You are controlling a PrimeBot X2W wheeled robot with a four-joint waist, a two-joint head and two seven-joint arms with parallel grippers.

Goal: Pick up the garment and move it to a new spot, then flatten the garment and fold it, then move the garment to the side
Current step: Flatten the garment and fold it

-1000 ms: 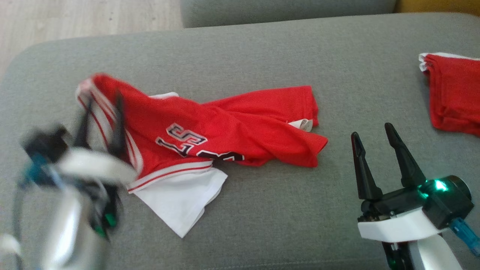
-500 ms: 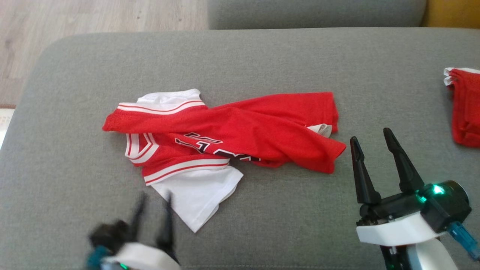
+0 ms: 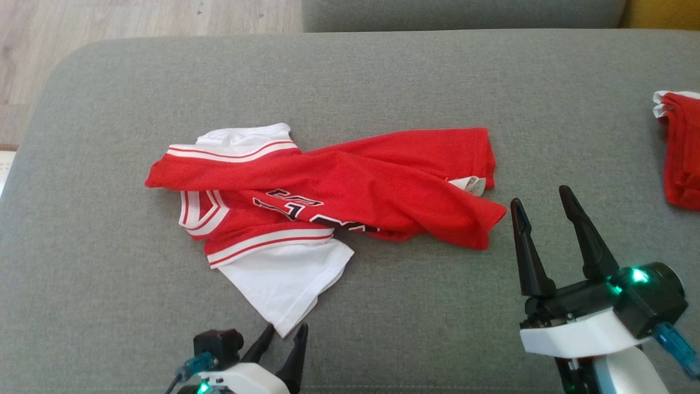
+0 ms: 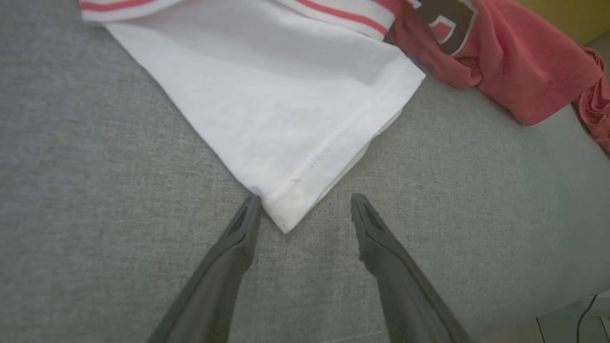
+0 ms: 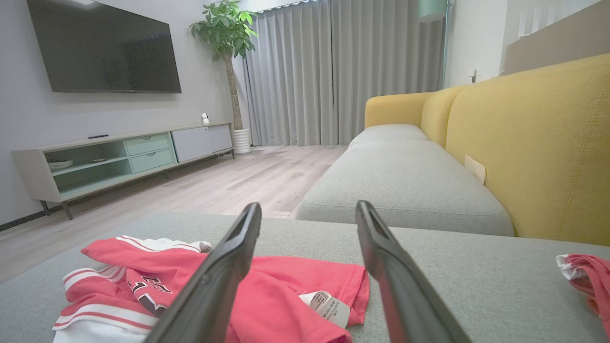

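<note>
- I had the red-and-white jersey lying crumpled near the middle of the grey sofa cushion. Its red body was twisted across itself and black lettering showed partly under a fold.
- A white sleeve spread flat from the jersey's near side, its corner pointing towards me.
- My left gripper sat low at the near edge of the cushion, released and holding nothing. In the left wrist view its two fingers straddled that sleeve corner, and the left fingertip was just beside the hem. I could not tell whether it touched the cloth.
- My right gripper stood to the right of the jersey, close to its red hem but apart from it. Its fingers were spread and nothing was between them.
- A white label lay turned out at the jersey's right end, near the right gripper.
- A second red garment with a white edge lay at the far right of the cushion, well apart from the jersey.
- Through the right wrist camera I saw a yellow backrest along the sofa, a wooden floor and a wall-mounted television.
</note>
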